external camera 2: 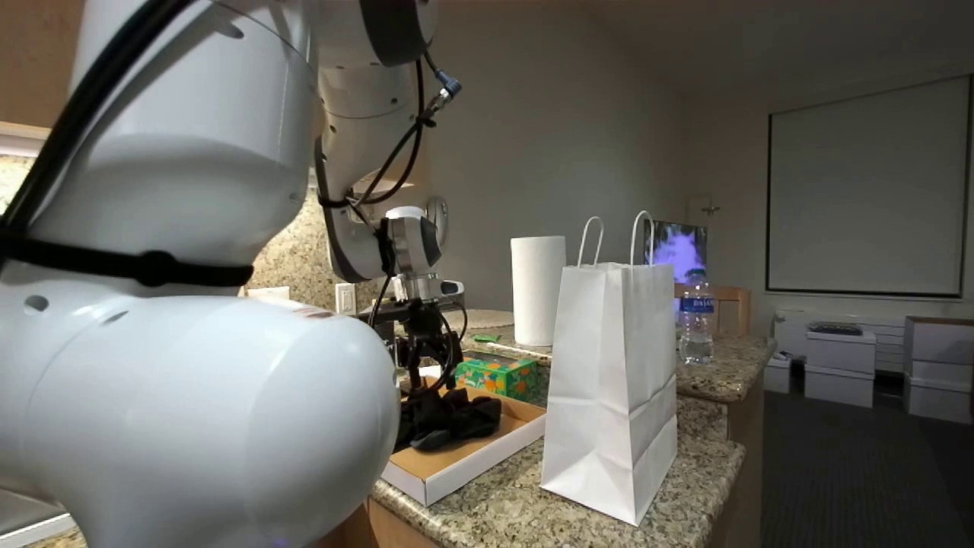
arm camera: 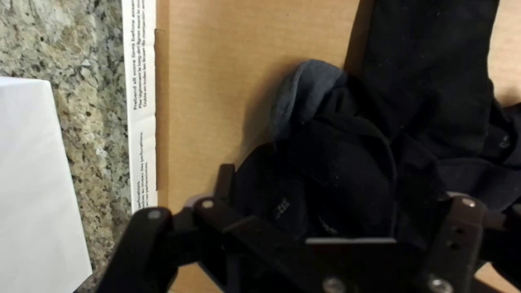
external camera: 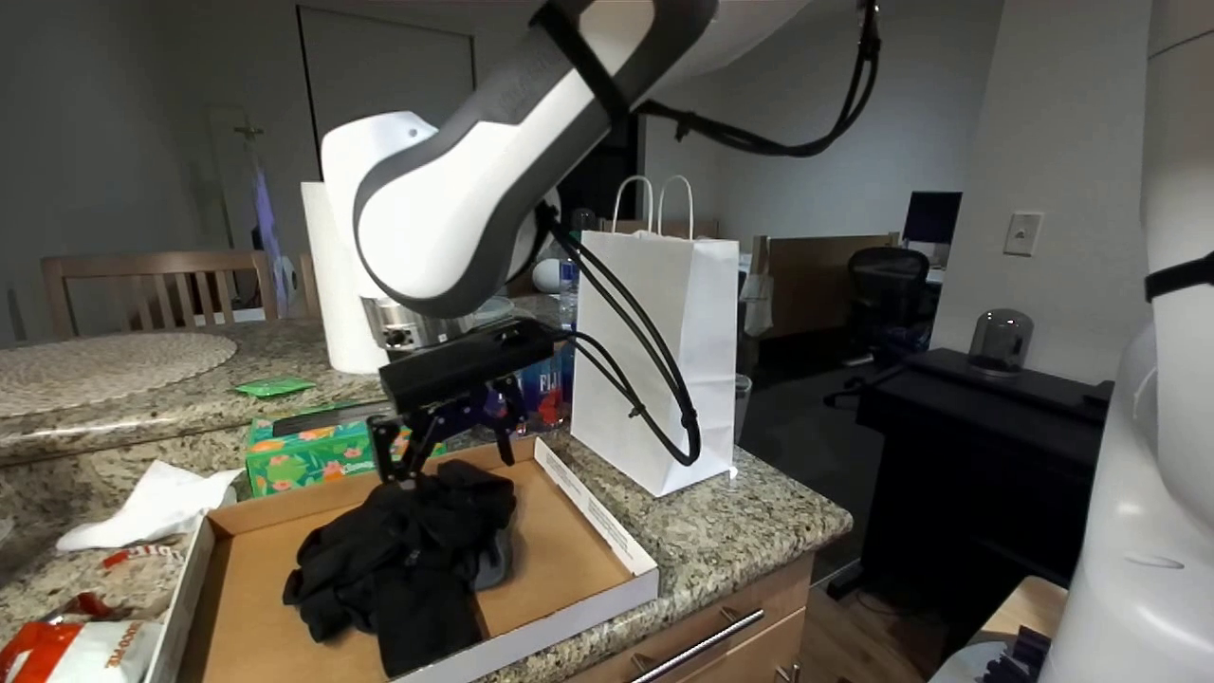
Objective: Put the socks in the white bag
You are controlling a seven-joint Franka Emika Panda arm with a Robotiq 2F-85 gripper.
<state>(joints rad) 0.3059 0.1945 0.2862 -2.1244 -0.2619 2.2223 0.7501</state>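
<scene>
The tray point(external camera: 560, 560) sits on the speckled counter point(external camera: 749, 517), brown inside, print running along its white rim in the wrist view! Just beside it, a flowery green box point(external camera: 308, 460); near that, a crumpled napkin point(external camera: 156, 507), and a red-and-white packet point(external camera: 81, 655) down in the corner. Up on the ledge point(external camera: 285, 346), the towel roll point(external camera 2: 538, 289) stands tall in both exterior views, a small green packet point(external camera: 273, 387) lies near a woven mat point(external camera: 104, 365), and there's a bottle point(external camera 2: 696, 327), upright! Further off, a wooden chair point(external camera: 156, 264), a glass dome point(external camera: 1001, 341) on a black stand point(external camera: 986, 389), and white boxes point(external camera 2: 839, 361), stacked.
</scene>
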